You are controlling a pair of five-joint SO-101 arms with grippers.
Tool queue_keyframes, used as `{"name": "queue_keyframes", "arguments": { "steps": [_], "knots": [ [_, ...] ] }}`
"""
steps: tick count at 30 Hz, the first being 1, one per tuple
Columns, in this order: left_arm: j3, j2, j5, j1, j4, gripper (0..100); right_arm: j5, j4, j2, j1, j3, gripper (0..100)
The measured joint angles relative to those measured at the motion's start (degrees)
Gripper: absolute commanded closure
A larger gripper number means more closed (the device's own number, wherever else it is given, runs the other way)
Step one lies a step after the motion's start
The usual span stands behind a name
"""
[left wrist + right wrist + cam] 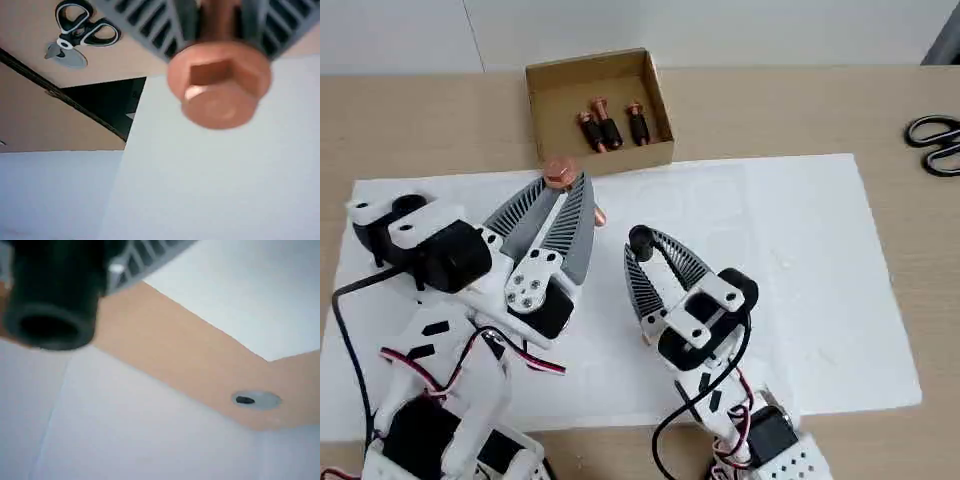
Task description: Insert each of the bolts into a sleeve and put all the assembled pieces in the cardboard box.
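Below the cardboard box (548, 85) at upper centre, the left gripper (563, 188) pinches a copper bolt (220, 85) and the right gripper (642, 247) clamps a black sleeve (50, 315) mid-frame; skewed axes could jam or drop the bolt. Beneath them white paper (800, 280) covers the wooden table (420, 120) under a pale wall (400, 30). Beside the left gripper, a copper speck (599, 215) is perhaps another bolt.

Bolt and sleeve, both out of focus: the copper bolt (220, 85) gripped in the left hand (565, 186) is blurred in the left wrist view, its shank buried between the fingers (145, 25). The black sleeve (50, 300) clamped in the right hand (640, 248) is soft and cut by the frame's top edge. A small copper piece (600, 215) beside the left hand is mostly covered and cannot be named. Scissors (933, 143) run off the high view's right edge. A grey disc (255, 400) on the bench (175, 355) is too blurred to identify.
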Motion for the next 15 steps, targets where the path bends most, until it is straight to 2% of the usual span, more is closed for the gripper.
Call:
{"name": "queue_keyframes", "arguments": {
  "steps": [5,9,15],
  "knots": [
    [0.7,0.0,-1.05,3.08,-0.09,99,0.53,-1.85,0.0,-3.69,0.0,99.4],
    [3.78,0.09,-4.75,4.13,-0.18,99,0.53,-1.85,0.0,-4.13,0.0,99.4],
    [4.66,0.09,-5.63,4.13,-0.18,99,0.53,-1.85,0.0,-4.13,0.0,99.4]
  ]
}}
